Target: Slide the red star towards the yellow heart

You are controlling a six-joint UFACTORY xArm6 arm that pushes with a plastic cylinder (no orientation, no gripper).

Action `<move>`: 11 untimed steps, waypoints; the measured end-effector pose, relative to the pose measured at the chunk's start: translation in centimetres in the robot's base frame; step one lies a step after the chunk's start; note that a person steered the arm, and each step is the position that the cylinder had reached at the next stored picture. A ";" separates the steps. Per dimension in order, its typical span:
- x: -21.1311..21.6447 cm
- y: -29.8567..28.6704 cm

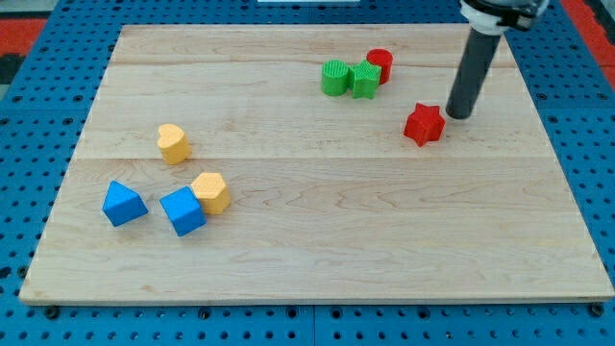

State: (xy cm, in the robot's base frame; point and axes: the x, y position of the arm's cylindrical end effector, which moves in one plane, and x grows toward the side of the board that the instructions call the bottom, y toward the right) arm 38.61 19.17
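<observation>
red star is close to my tip on its right.

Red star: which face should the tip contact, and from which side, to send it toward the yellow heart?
Push the red star on its right-hand face, slightly from the view's top, since the yellow heart lies far to the view's left and a touch lower. My tip already sits just right of the star, so it is nearly lined up.
</observation>
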 end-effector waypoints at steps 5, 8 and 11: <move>-1.7 -15.3; -3.4 -0.4; -11.9 -14.6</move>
